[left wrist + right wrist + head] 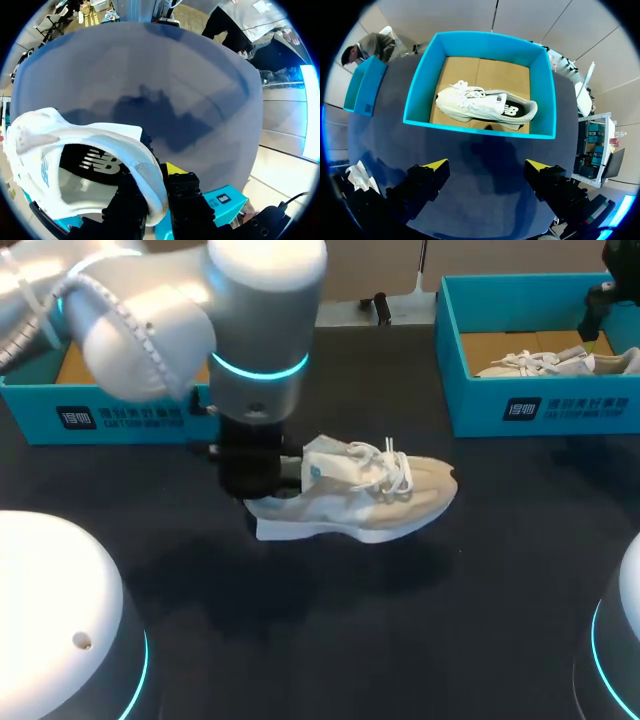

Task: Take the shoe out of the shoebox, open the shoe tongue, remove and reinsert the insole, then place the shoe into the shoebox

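A white and beige shoe [365,495] hangs a little above the dark table, toe pointing right, its shadow beneath it. My left gripper [258,478] is shut on its heel; in the left wrist view the heel collar [145,175] is pinched between the black fingers [186,192] of my left gripper [157,182], and the insole [87,162] shows inside. The right shoebox [455,390] is teal and holds a second white shoe [550,362]. My right gripper [486,166] hovers open above that box [422,75] and its shoe [485,105], holding nothing.
A second teal shoebox [90,410] stands at the back left, partly behind my left arm; it also shows in the right wrist view [365,85]. The robot's white base domes [60,620] fill the near corners.
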`<control>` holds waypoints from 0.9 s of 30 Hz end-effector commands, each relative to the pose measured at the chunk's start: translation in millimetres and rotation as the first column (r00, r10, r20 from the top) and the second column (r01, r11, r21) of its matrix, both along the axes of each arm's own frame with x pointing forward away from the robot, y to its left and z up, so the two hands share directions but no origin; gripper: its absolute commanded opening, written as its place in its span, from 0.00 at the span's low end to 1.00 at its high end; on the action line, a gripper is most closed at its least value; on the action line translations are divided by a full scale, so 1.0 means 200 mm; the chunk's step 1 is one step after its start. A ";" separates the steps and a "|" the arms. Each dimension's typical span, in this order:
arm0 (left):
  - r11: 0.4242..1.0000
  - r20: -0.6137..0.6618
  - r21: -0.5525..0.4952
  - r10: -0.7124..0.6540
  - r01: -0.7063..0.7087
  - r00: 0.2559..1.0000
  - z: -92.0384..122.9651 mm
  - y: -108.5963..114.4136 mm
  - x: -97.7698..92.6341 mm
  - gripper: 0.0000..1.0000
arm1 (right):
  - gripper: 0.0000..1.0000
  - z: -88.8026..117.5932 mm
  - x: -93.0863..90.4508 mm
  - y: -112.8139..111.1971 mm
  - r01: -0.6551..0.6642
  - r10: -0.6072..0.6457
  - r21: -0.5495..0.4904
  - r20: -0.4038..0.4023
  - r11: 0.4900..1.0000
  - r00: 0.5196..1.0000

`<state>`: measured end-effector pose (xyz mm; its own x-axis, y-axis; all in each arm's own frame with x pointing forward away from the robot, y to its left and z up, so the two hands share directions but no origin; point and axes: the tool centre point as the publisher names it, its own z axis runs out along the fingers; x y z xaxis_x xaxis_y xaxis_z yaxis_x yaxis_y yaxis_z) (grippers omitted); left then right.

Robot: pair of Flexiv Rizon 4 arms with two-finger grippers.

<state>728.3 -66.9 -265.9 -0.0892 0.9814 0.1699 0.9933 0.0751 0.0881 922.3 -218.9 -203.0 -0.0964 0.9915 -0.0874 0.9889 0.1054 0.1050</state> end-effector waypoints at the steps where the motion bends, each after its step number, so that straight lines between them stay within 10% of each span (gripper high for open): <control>1: 1.000 -0.008 0.005 0.009 -0.009 1.000 -0.11 -0.04 0.01 0.00 | 1.00 0.00 0.00 0.00 0.001 -0.001 -0.001 0.000 1.000 1.000; 27: 0.993 -0.040 0.098 0.063 -0.059 0.997 -0.57 -0.01 -0.03 0.00 | 1.00 0.00 0.00 0.00 0.001 -0.001 -0.001 0.000 1.000 1.000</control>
<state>720.8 -62.8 -373.5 -0.1374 0.9566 0.2568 0.9903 0.1272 0.0563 922.3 -219.1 -203.1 -0.0962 0.9915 -0.0873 0.9889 0.1052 0.1049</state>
